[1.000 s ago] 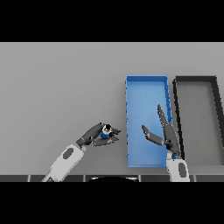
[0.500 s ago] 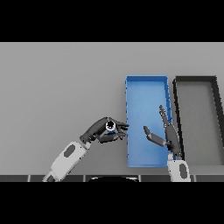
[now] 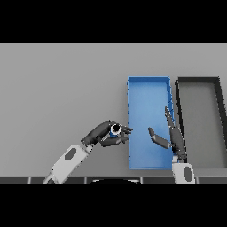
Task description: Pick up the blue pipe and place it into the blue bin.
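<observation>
grey table carries a blue bin and (beside it) a dark bin.

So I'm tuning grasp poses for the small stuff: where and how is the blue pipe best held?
Around its short body, with fingers on one side and thumb on the other, as the left hand holds it now. The blue pipe is small, and its round dark opening faces up, so the curved sides are what offer grip. Coming from the robot's left keeps the side toward the blue bin free for release.
</observation>
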Motion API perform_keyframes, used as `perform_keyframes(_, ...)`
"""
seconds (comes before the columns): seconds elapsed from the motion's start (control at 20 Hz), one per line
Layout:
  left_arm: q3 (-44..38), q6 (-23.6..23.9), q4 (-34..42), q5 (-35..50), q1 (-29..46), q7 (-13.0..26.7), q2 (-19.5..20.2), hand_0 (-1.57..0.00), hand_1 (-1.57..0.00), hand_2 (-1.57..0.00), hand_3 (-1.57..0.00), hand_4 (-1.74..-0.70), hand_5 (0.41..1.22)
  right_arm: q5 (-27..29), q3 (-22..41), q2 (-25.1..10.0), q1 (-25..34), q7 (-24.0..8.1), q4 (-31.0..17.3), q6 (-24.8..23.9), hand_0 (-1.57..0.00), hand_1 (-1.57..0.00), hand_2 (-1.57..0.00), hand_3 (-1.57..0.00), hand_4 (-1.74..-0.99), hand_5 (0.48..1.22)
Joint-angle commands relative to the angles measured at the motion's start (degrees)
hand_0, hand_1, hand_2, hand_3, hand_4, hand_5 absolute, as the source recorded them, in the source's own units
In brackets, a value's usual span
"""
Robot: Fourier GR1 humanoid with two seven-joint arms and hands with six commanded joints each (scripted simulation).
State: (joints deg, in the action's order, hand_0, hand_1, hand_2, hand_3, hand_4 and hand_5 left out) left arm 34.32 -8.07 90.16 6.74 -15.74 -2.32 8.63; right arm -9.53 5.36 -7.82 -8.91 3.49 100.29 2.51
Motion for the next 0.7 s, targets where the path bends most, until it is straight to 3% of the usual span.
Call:
perform_keyframes(0.0, -0.07, 0.17, -0.26, -0.23, -0.01, 0.31, 0.06, -1.57, -1.57, -1.57, -1.49, -1.74, 1.219, 0.11, 0.09, 0.03, 0.53, -0.2, 0.01, 0.14, 0.0, 0.0, 0.0, 0.0, -1.176, 0.605)
perform_keyframes(0.1, 0.22, 0.37, -0.01, -0.75, 0.25, 0.7, 0.24, -1.57, -1.57, -1.57, -1.5, -1.74, 1.22, 4.93, -0.68, -0.81, 0.69, 2.51, 2.14, 3.52, 0.0, 0.0, 0.0, 0.0, -1.196, 0.622)
perform_keyframes(0.2, -0.29, -0.22, -0.68, -0.28, 0.0, 0.2, 0.38, -1.57, -1.57, -1.57, -1.5, -1.74, 1.22, 13.08, -0.93, -2.21, 1.23, 2.44, 4.53, 9.98, 0.0, 0.0, 0.0, 0.0, -1.212, 0.589)
perform_keyframes(0.3, 0.29, -0.07, -1.03, -0.69, 0.07, 0.23, -0.37, -1.57, -1.57, -1.57, -1.5, -1.74, 1.221, 19.01, -0.95, -6.32, 2.79, -0.7, 8.64, 15.05, 0.0, 0.0, 0.0, 0.0, -1.256, 0.558)
perform_keyframes(0.45, 0.3, 0.2, -0.51, -1.13, -0.58, 0.28, -0.32, -1.57, -1.57, -1.57, -1.49, -1.74, 1.221, 26.36, 0.76, -11.43, 6.98, -9.19, 14.16, 19.61, 0.0, 0.0, 0.0, 0.0, -1.314, 0.5)
perform_keyframes(0.65, 0.15, 0.04, 0.45, -0.96, -0.4, 0.57, 0.38, -1.57, -1.57, -1.57, -1.49, -1.74, 1.221, 29.17, 5.4, -13.07, 14.14, -16.76, 15.7, 22.38, 0.0, 0.0, 0.0, 0.0, -1.309, 0.503)
